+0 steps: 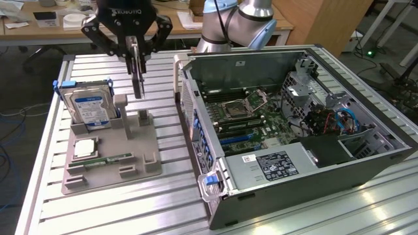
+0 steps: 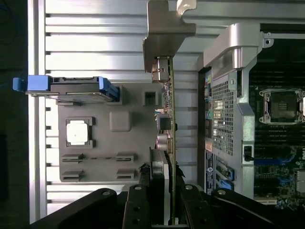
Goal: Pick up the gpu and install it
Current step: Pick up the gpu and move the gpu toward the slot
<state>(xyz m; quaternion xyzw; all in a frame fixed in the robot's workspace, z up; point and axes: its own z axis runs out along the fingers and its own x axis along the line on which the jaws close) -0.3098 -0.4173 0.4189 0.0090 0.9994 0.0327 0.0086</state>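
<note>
Above slatted table point(image 1: 98, 210), desk point(image 1: 46, 32) behind, gpu point(image 1: 137, 81) held

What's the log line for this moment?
gripper: shut on gpu | gpu: upright, above holder | case: open

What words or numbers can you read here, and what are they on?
"ROBOTIQ", on the body of the black gripper.
The blue-and-white label on the silver hard drive: too small to read.
The black label on the grey power supply box: too small to read.
The white sticker beside it: too small to read.
</note>
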